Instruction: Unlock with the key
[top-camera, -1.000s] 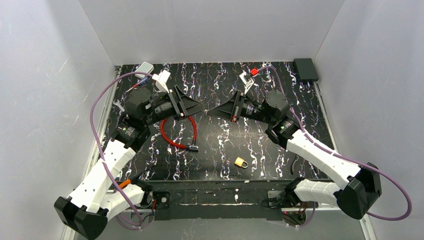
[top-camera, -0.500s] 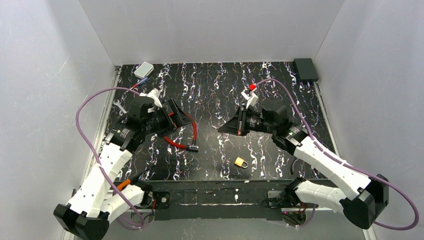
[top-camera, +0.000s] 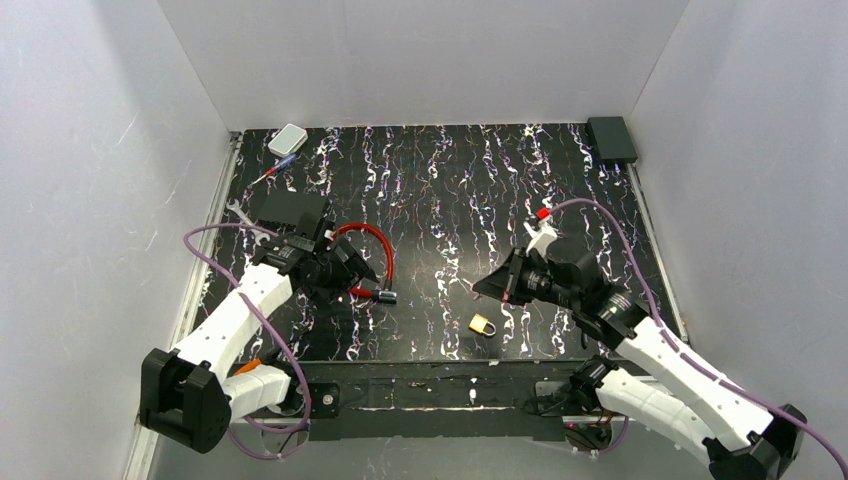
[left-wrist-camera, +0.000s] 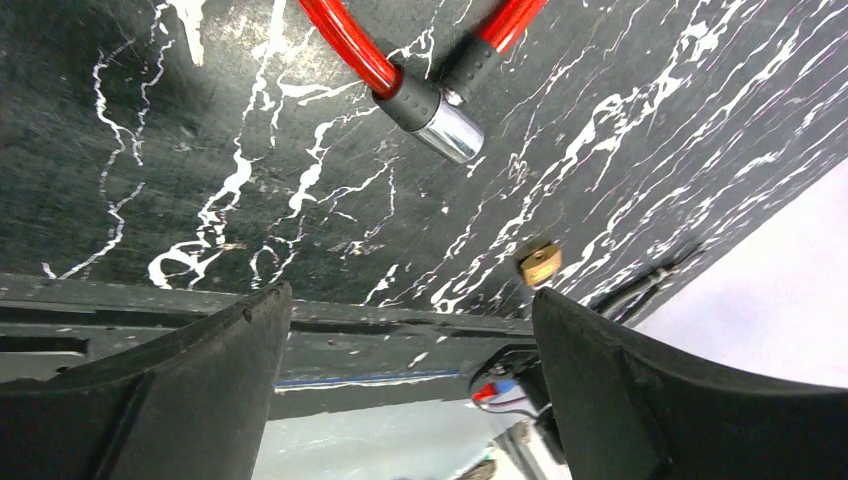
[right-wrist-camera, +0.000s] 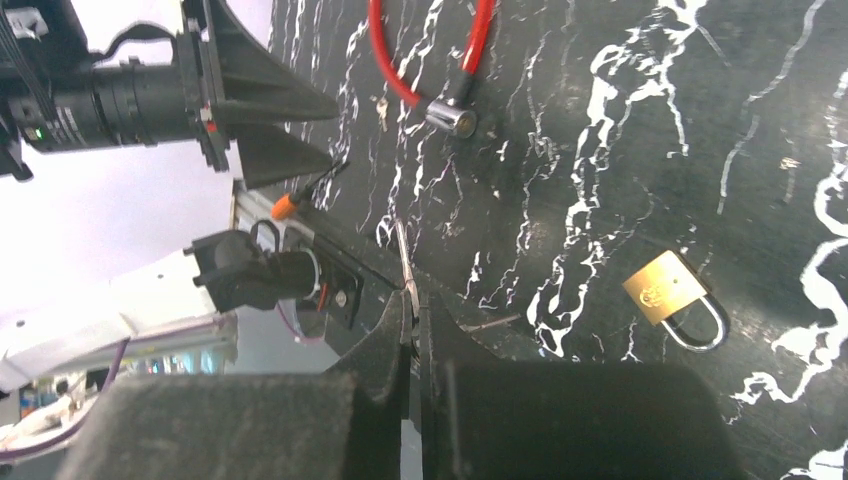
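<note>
A small brass padlock (top-camera: 482, 325) lies on the black marbled table near its front edge, also visible in the right wrist view (right-wrist-camera: 662, 287) and the left wrist view (left-wrist-camera: 539, 262). My right gripper (top-camera: 482, 288) hovers just left of and behind it, shut on a thin metal key (right-wrist-camera: 403, 258) whose blade sticks out past the fingertips. A red cable lock (top-camera: 375, 235) with a chrome barrel (left-wrist-camera: 445, 128) lies left of centre. My left gripper (top-camera: 364, 276) stands open and empty over the cable, close to the barrel.
A white box (top-camera: 287, 139) and a blue-red pen (top-camera: 275, 170) sit at the back left, with a wrench (top-camera: 238, 210) by the left edge. A black box (top-camera: 611, 138) is at the back right corner. The arm bases' rail (top-camera: 440, 385) runs along the front.
Both arms have drawn back from the table's middle toward the near edge and dropped lower. The left jaws have spread wider. The right gripper has stayed shut on the key.
</note>
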